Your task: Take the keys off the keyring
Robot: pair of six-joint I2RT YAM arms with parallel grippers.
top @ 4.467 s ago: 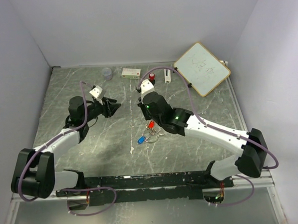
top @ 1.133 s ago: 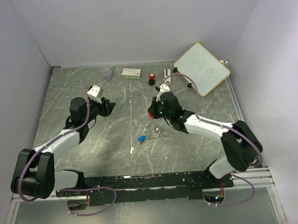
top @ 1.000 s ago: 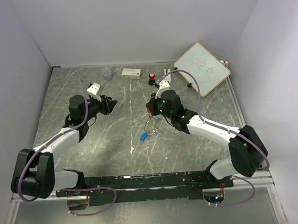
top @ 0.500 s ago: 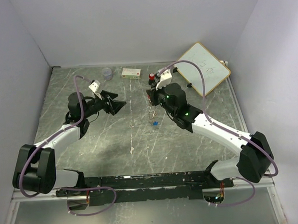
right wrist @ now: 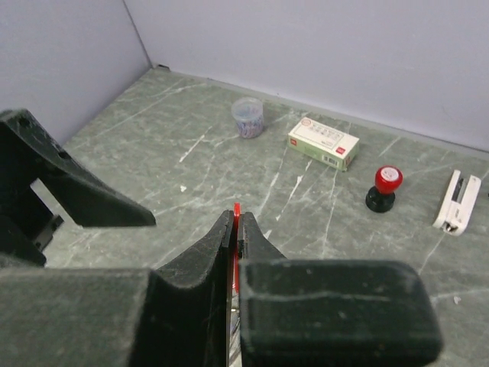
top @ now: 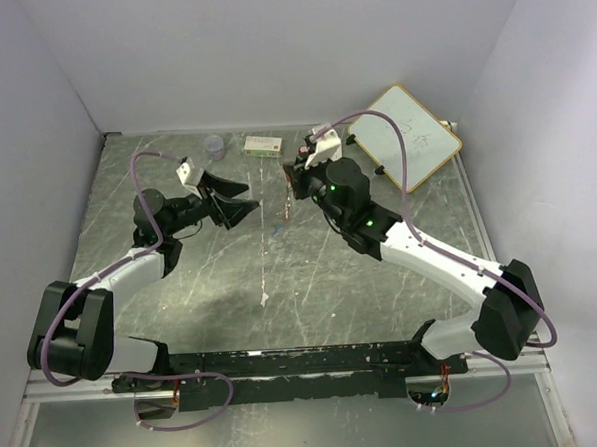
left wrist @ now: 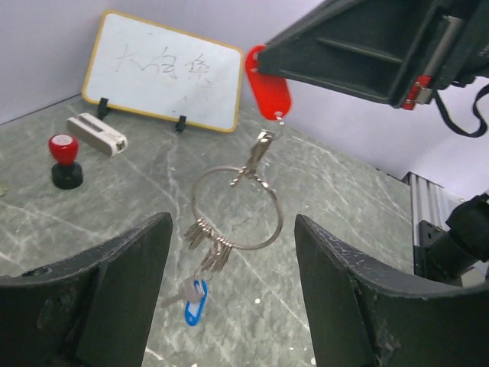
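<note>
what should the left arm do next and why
Probably ease the left gripper forward and close on the keyring. Its jaws stand open, with the keyring hanging ahead, framed between them. The right gripper is shut on the red key above, so the keyring and the blue key dangle free and likely need steadying.

The counter is grey-green with pale veins. The red key and blue key have vivid heads; the blue key's blade looks silver, though blurry. The keyring is silver.
</note>
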